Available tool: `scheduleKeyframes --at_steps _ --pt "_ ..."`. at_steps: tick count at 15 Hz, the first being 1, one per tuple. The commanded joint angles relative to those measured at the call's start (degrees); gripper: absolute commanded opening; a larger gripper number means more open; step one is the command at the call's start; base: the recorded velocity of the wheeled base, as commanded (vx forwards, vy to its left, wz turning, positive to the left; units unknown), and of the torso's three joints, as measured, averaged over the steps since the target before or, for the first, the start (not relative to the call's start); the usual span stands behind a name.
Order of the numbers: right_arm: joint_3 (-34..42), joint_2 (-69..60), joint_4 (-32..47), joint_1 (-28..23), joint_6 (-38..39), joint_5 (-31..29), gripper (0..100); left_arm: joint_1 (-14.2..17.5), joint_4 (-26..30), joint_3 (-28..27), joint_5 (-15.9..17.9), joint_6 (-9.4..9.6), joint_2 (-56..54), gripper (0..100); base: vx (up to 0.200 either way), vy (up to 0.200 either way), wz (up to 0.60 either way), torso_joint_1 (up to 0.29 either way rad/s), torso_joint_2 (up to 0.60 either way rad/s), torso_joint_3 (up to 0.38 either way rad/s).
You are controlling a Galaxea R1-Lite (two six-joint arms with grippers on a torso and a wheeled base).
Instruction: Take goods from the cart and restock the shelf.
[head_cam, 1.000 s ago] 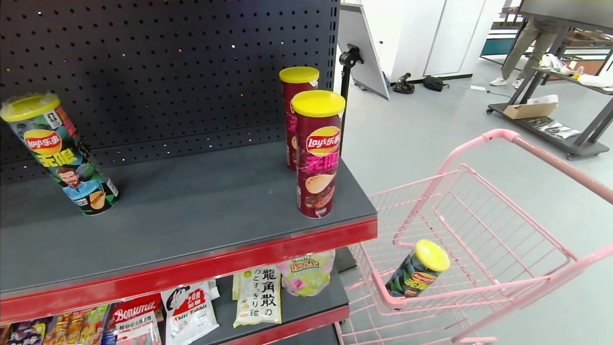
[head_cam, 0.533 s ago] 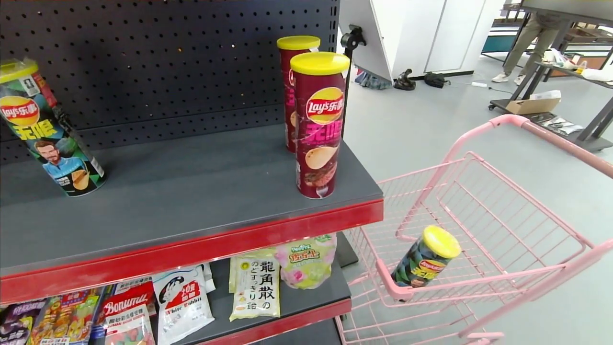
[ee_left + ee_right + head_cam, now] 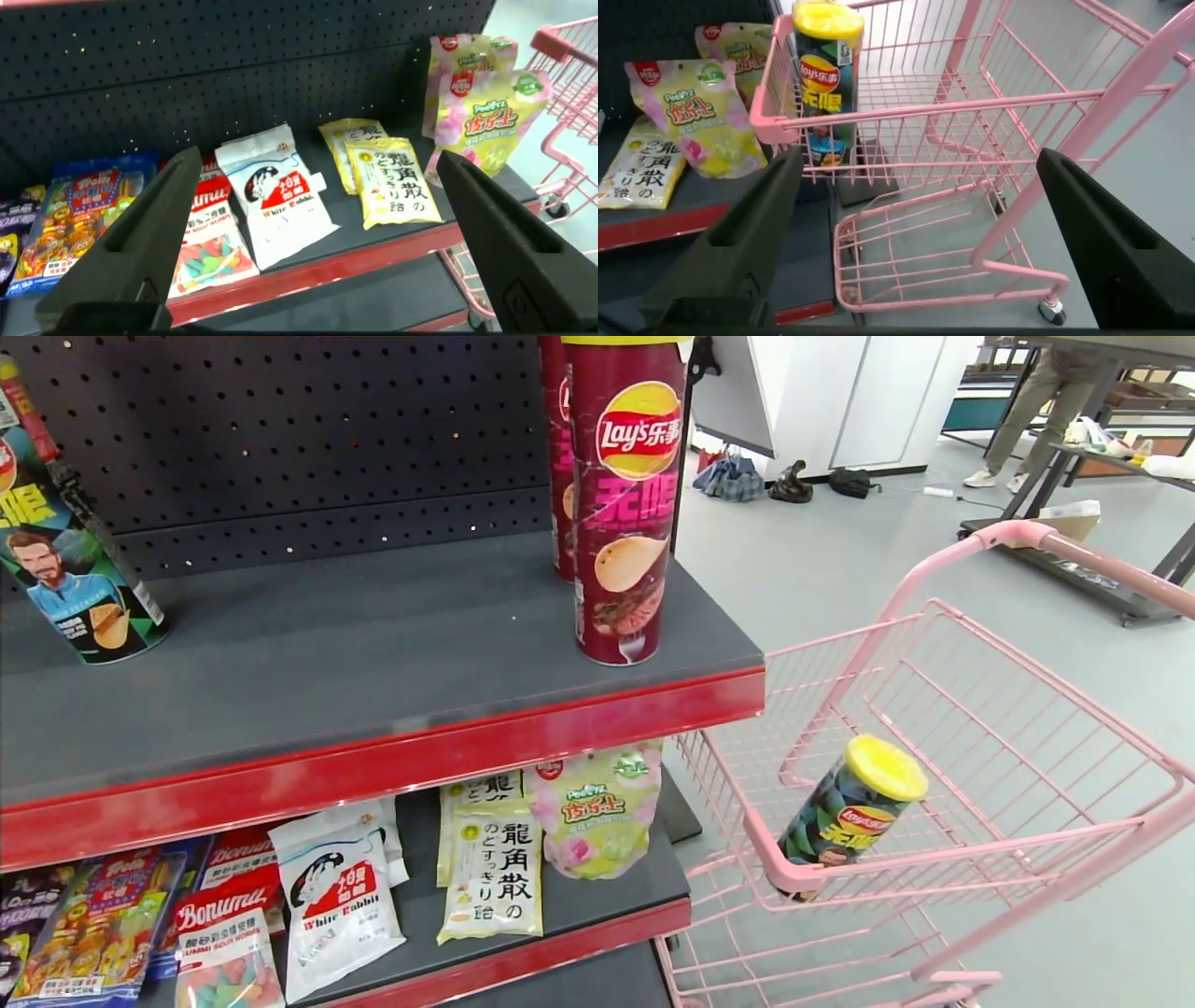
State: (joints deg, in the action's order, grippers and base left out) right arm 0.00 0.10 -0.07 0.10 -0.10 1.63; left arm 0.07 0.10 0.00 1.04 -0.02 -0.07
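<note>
at top centre, head view: maroon chip can (image 3: pixel 624 504), upright on the upper shelf (image 3: pixel 373 644) near its front right corner, lid cut by the frame edge. just behind it: second maroon can (image 3: pixel 557 457), mostly hidden. at the upper left edge: dark green chip can (image 3: pixel 70 569), base on the same shelf, close to the pegboard (image 3: pixel 280 439), well apart from the maroon pair. at lower right: pink cart (image 3: pixel 1027 616), parked just beside the shelf end. inside the basket, in the corner nearest the shelf: yellow-lidded chip can (image 3: pixel 854 807), lid up, base hidden behind the pink rim. along the bottom left: lower shelf (image 3: pixel 607 905) carrying snack bags, namely white bag (image 3: pixel 341 896), yellow-and-white bag (image 3: pixel 495 877) and pale green bag (image 3: pixel 597 812) at the end nearest the cart.

left wrist view: left gripper (image 3: pixel 318 154), fingers spread wide, nothing held. beyond the fingers: lower shelf with the white bag, yellow-and-white bag and pale green bag, pegboard behind.

right wrist view: right gripper (image 3: pixel 920 154), fingers spread wide, nothing held. beyond the fingers: pink cart with the yellow-lidded chip can standing in the basket corner next to the shelf, untouched; pale green bag just beside the cart rim.
</note>
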Motion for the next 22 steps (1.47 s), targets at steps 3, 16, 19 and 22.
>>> scheduleKeyframes --at_steps 3,16,19,22 --pt "-3.8 1.4 0.1 0.2 -0.3 0.6 100 0.0 0.0 0.0 0.0 0.02 0.1 100 0.000 0.000 0.00 -0.007 0.03 0.020" --pt "-12.7 76.6 -41.7 10.0 8.6 7.9 100 0.0 0.0 0.0 0.0 0.02 0.1 100 0.000 0.000 0.00 0.000 0.00 0.000" --pt "-14.4 80.9 -42.9 10.0 9.9 8.0 100 0.0 0.0 0.0 0.0 0.02 0.1 100 0.000 0.000 0.00 0.000 0.00 0.000" --pt "-14.8 84.5 -45.7 10.1 11.5 8.0 100 0.0 0.0 0.0 0.0 0.02 0.1 100 0.000 0.000 0.00 0.000 0.00 0.000"
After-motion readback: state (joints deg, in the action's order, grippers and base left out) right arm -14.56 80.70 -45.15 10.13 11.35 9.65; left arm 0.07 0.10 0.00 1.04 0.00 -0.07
